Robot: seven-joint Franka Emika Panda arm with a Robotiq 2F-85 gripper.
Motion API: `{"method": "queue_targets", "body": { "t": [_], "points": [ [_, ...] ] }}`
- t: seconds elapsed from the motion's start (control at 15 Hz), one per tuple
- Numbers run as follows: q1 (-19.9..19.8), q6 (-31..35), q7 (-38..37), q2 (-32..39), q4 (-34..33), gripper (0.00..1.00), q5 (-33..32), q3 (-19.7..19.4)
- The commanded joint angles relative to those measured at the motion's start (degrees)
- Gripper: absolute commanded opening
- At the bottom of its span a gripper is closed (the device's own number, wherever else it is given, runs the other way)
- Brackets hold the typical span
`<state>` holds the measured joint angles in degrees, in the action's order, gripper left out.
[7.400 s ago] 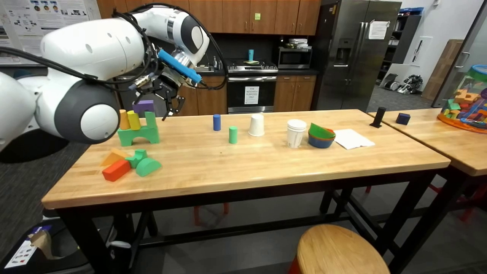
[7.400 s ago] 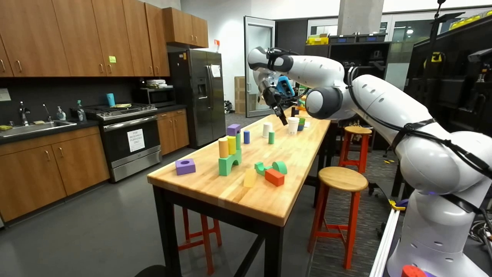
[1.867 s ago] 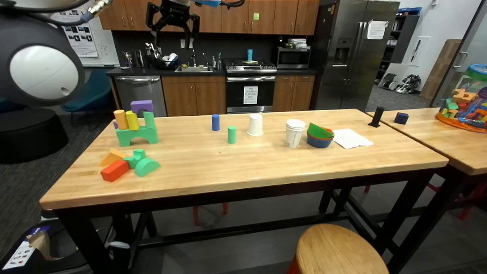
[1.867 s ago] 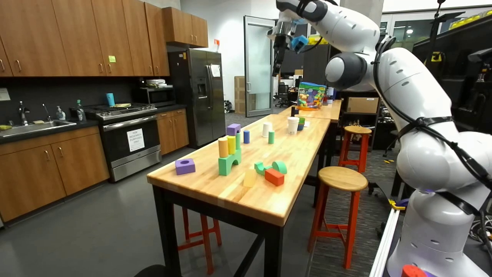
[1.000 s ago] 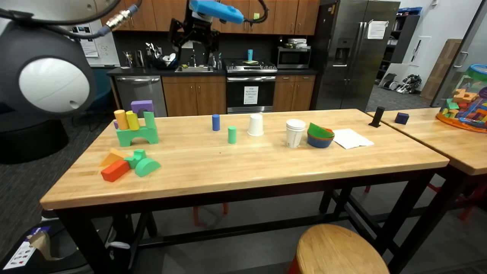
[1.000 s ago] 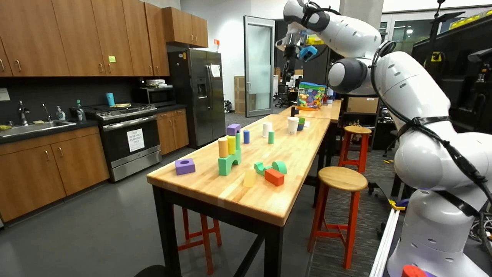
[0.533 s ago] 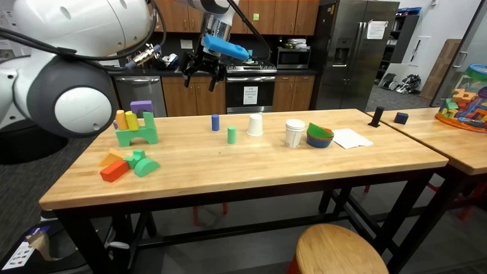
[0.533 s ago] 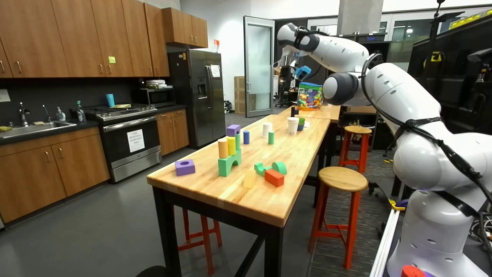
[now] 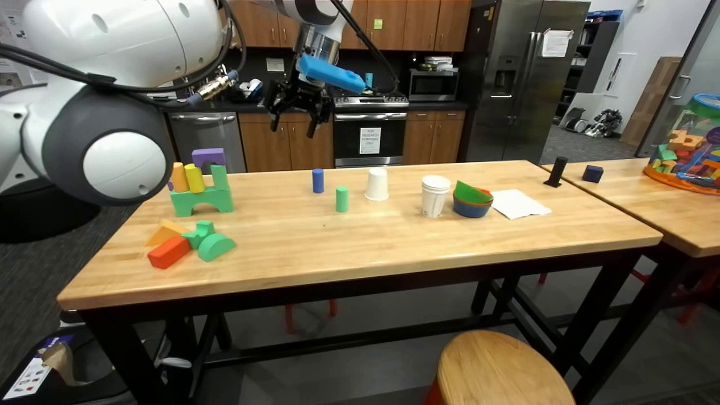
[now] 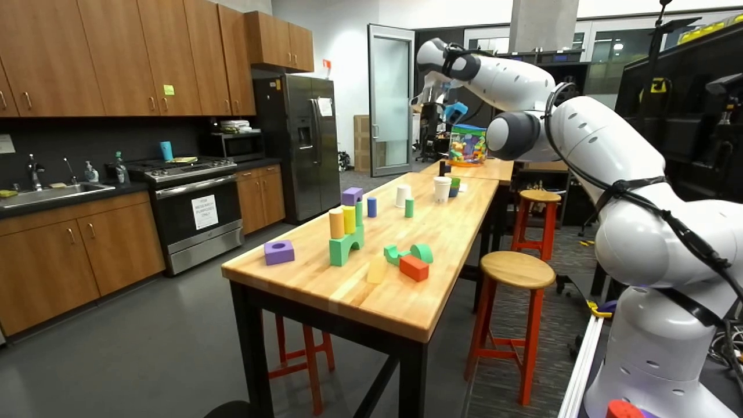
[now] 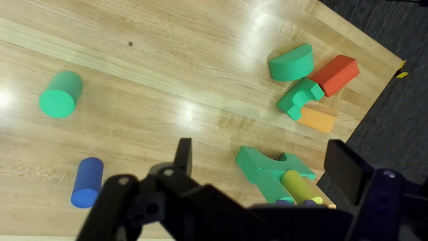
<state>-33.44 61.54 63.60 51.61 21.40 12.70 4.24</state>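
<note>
My gripper (image 9: 292, 129) hangs open and empty above the table's far side in an exterior view, its fingers pointing down. Seen from the wrist, a block stack lies far below, between the spread fingers (image 11: 346, 167). The stack has a green arch (image 9: 202, 201) as base, with orange (image 9: 179, 178), yellow (image 9: 196, 179) and green (image 9: 220, 177) pieces standing on it. A purple arch (image 9: 208, 157) tops it, mostly hidden by the gripper in the wrist view. A blue cylinder (image 11: 87, 182) and a green cylinder (image 11: 58, 100) stand apart from it.
A red block (image 11: 336, 75), green half-round (image 11: 292, 63), small green arch (image 11: 301, 97) and orange wedge (image 11: 317, 118) lie grouped. A holed purple block (image 10: 279, 252) sits near the table's corner. Cups (image 9: 435, 197), an upturned cup (image 9: 377, 184) and bowls (image 9: 472, 202) stand farther along.
Over the last two seconds the gripper has come down from high above the table and shifted sideways, staying open. In the last half second it has hardly moved. The blocks have not moved.
</note>
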Motion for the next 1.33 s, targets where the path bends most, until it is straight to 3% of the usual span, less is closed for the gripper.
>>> {"method": "queue_targets", "body": {
  "t": [0.0, 0.4, 0.73, 1.27],
  "points": [
    [2.57, -1.14, -2.12, 2.9, -2.48, 1.0, -0.76, 0.1],
    [6.45, -2.07, -1.88, 4.05, -1.5, 1.0, -2.73, -0.79],
    [5.78, -1.92, -0.74, 2.42, -0.35, 1.0, -2.46, -0.08],
    [11.79, 12.08, 6.16, 2.87, -0.87, 1.0, -16.16, -7.26]
  ]
}}
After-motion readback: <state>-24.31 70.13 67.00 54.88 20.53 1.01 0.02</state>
